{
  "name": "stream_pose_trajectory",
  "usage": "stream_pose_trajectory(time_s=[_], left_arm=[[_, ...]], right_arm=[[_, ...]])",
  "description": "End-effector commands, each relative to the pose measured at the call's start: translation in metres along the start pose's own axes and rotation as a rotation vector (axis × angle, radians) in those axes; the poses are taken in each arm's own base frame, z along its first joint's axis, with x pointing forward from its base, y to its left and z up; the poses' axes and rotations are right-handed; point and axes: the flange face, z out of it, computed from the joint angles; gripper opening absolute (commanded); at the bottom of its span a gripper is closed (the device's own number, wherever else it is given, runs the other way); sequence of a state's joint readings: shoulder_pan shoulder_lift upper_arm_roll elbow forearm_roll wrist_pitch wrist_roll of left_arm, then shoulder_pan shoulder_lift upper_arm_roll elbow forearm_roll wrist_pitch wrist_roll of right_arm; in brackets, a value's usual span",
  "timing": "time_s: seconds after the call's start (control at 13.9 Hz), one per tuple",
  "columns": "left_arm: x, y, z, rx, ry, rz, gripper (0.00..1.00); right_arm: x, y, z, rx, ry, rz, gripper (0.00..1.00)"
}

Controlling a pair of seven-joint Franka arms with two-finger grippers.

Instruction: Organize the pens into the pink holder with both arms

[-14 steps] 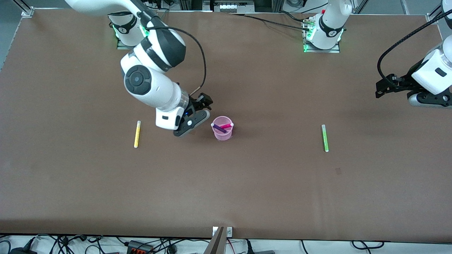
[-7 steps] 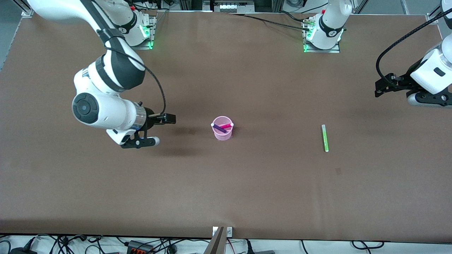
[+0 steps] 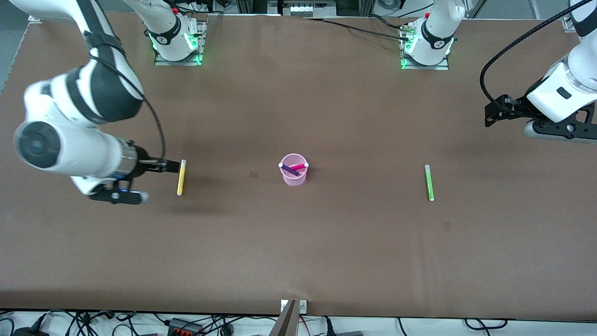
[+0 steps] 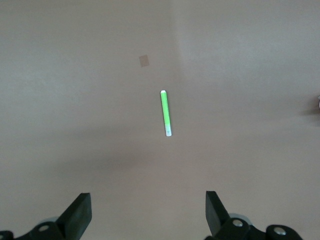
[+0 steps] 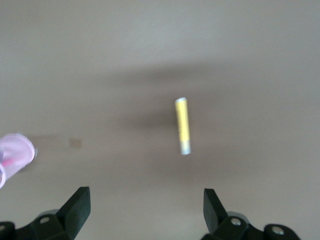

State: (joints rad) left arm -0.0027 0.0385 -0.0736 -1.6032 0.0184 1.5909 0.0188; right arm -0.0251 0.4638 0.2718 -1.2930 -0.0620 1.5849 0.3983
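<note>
Right hand (image 3: 154, 179), fingers spread and empty, hangs beside the yellow pen (image 3: 181, 177) on the table (image 3: 326, 242). Left hand (image 3: 506, 114), likewise released, hovers up-table of the green pen (image 3: 428, 182). The pink holder (image 3: 294, 171) holds what look like the magenta and purple pens.

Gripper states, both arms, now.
Left gripper: open, empty, above the green pen.
Right gripper: open, empty, above the yellow pen.

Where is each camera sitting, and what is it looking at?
Front view: high across the table, facing both arms, the pink holder mid-table.
Left wrist view: on the left arm, looking down at the green pen; left gripper open.
Right wrist view: on the right arm, over the yellow pen; right gripper open.
Shared: each pen also shows in the front view.
</note>
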Motion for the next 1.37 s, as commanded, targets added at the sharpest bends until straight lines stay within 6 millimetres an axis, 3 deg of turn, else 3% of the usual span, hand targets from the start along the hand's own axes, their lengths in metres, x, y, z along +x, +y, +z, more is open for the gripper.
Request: stream_pose_trajectory(time_s=[0.0,0.29,0.58,0.72,1.3], left_arm=[[-0.002,-0.004,-0.006,0.015,-0.003,-0.014,1.0],[-0.002,-0.005,-0.006,0.015,-0.005,-0.016,1.0],[-0.002,-0.002,-0.006,0.015,-0.006,-0.011,1.0],[-0.002,-0.002,-0.006,0.015,-0.006,-0.011,1.0],[-0.002,-0.002,-0.005,0.015,-0.008,-0.011,1.0]], right_arm=[[-0.008,0.036,-0.041,-0.035,0.061,0.082,1.0],[-0.02,0.083,-0.079,-0.046,0.12,0.115,1.0],[-0.023,0.135,-0.102,-0.07,0.148,-0.013,1.0],[-0.029,0.15,-0.112,-0.067,0.161,-0.038,1.0],[-0.072,0.154,-0.098,-0.068,0.119,-0.097,1.0]])
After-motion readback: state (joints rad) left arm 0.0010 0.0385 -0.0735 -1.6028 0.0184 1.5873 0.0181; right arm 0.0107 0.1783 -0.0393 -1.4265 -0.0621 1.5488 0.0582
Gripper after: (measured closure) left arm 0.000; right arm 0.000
